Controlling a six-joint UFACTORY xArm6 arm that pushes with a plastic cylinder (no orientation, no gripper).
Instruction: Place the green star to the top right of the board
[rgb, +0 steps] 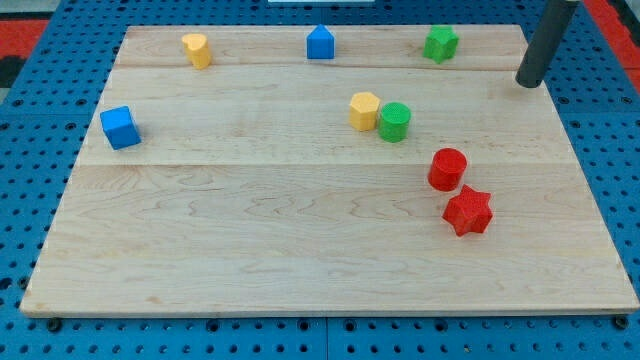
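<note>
Green star (440, 43) sits top right; my tip (527, 81) just right of it

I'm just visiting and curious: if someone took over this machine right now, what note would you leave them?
My tip rests at the board's top right edge, touching no block.
The green star sits near the view's top, just left of my tip, apart from it.
Done: the star looks about in the top right area already.
Left: perhaps a small nudge rightward, if a closer corner fit is wanted. The other blocks need no moving.
</note>
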